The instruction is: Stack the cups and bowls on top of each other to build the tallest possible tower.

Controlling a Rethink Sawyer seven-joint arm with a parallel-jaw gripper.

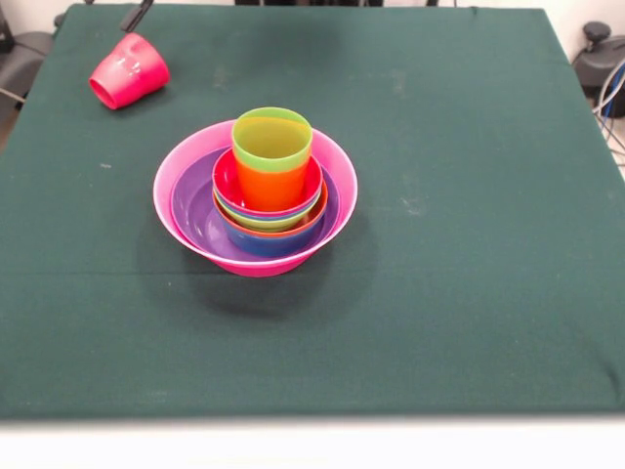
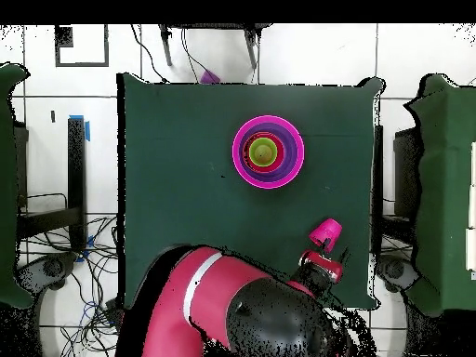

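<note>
The tower [image 1: 256, 200] stands mid-table: a huge pink bowl [image 1: 195, 147] as base, then the purple bowl [image 1: 192, 210], blue, orange, lime green and red-pink bowls nested inside. An orange cup [image 1: 270, 186] stands in the top bowl with the lime green cup [image 1: 272, 140] nested in it. From overhead the tower [image 2: 268, 152] shows as coloured rings. The red-pink cup [image 1: 129, 70] lies tilted at the far left, base toward the camera; overhead it [image 2: 325, 232] sits near the robot's edge. My gripper [image 1: 135, 16] shows only as a dark tip at the cup's mouth; overhead it [image 2: 321, 264] is right beside the cup.
The green cloth table [image 1: 469, 195] has its far edge just behind the red-pink cup. My red arm [image 2: 214, 297] overhangs the table's near-robot corner in the overhead view. Cables and stands lie around the table [image 2: 84, 251].
</note>
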